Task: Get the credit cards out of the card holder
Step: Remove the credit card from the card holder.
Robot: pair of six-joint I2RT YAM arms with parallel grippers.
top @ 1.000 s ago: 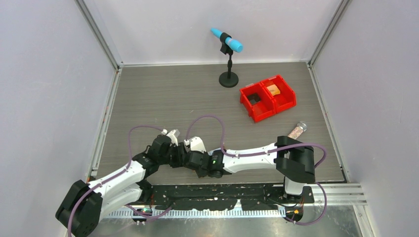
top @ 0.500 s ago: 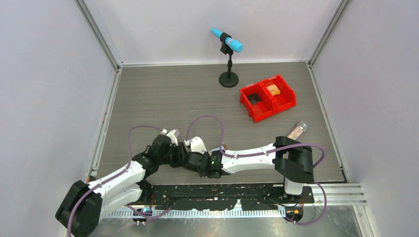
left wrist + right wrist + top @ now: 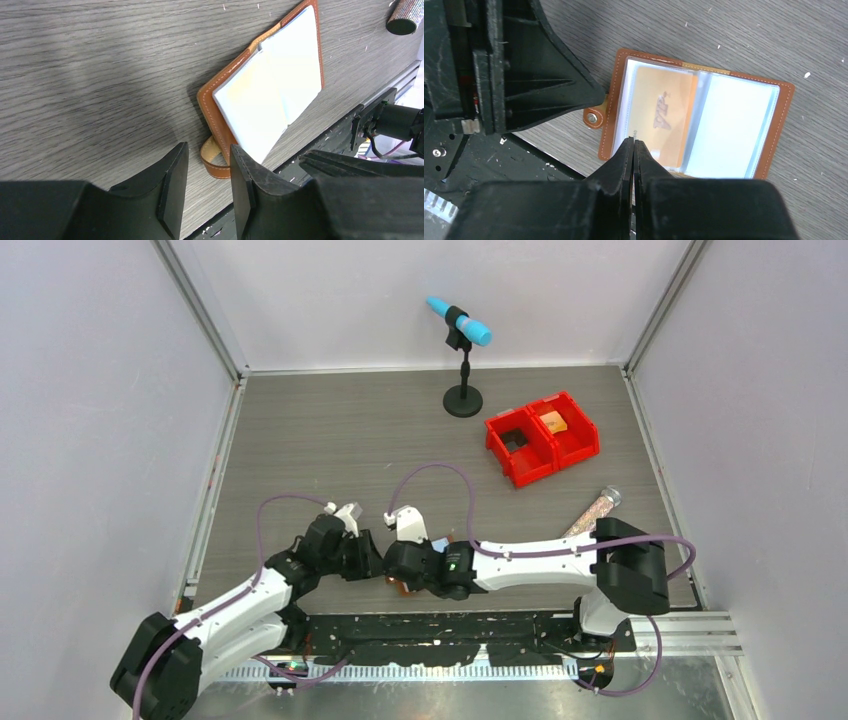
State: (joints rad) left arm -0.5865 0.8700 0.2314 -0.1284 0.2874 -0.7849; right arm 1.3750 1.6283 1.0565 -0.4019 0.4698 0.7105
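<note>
The card holder [image 3: 729, 125] lies open on the table by the near edge, brown leather around pale clear sleeves. An orange credit card [image 3: 661, 115] shows inside the left sleeve. My right gripper [image 3: 633, 141] is shut, its tips over the lower edge of that sleeve; I see nothing between the fingers. My left gripper [image 3: 208, 146] is open just left of the card holder [image 3: 210, 100], with the leather tab [image 3: 215, 161] lying beyond the gap between its fingers. In the top view both grippers [image 3: 385, 562] meet near the table's front, covering most of the holder.
Two joined red bins [image 3: 540, 435] sit at the back right, one holding an orange piece. A blue microphone on a black stand [image 3: 462, 335] is at the back. A clear tube of brown grains [image 3: 598, 505] lies right. The black rail [image 3: 450, 625] borders the near edge.
The right gripper's fingers have closed, and its wrist has shifted a little right and back. The right arm's elbow has moved right. The left arm has barely moved.
</note>
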